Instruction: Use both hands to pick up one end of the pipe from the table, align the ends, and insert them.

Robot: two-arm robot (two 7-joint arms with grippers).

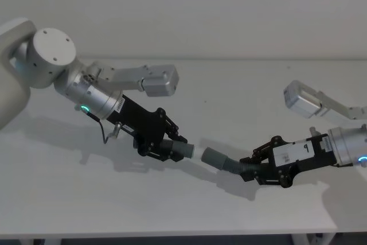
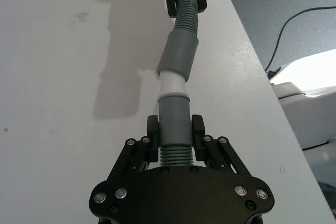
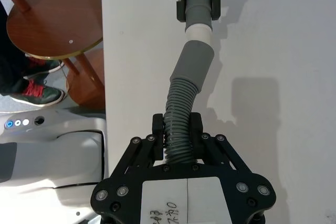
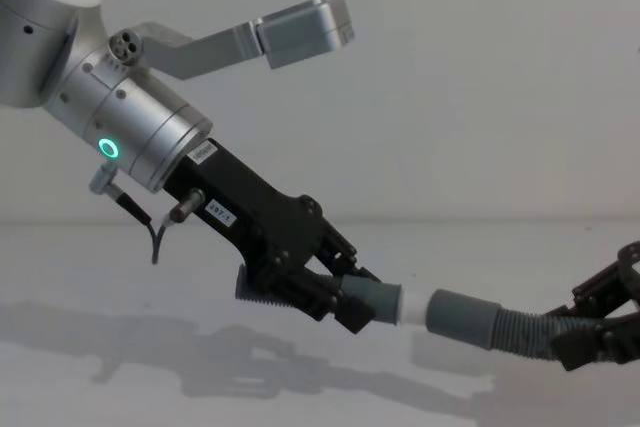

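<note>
Here, in the head view, the left gripper (image 1: 172,147) pinches one pipe piece (image 1: 179,150) by its cuff and the right gripper (image 1: 252,167) pinches the other pipe piece (image 1: 226,163) by its ribs, both raised over the white table (image 1: 241,96). The whitish tip (image 1: 196,154) points at the wide grey cuff (image 1: 215,157), the two nearly meeting.

In the left wrist view, the fingers (image 2: 153,127) are pressed on the grey cuff just behind the tip (image 2: 171,83), whose front edge sits at the mouth of the wide cuff (image 2: 178,52). The far piece bends off slightly to one side.

In the right wrist view, the fingers (image 3: 157,124) clamp the ribbed hose (image 3: 177,124); the wide cuff (image 3: 193,61) leans a little off the tip's (image 3: 199,32) line.

In the chest view, tip (image 4: 412,304) and cuff (image 4: 460,316) lie almost in line, barely apart or just touching.

I judge alignment nearly done and insertion beginning. The next move calls for straightening the small angle, then pushing the two pieces together along one axis.
</note>
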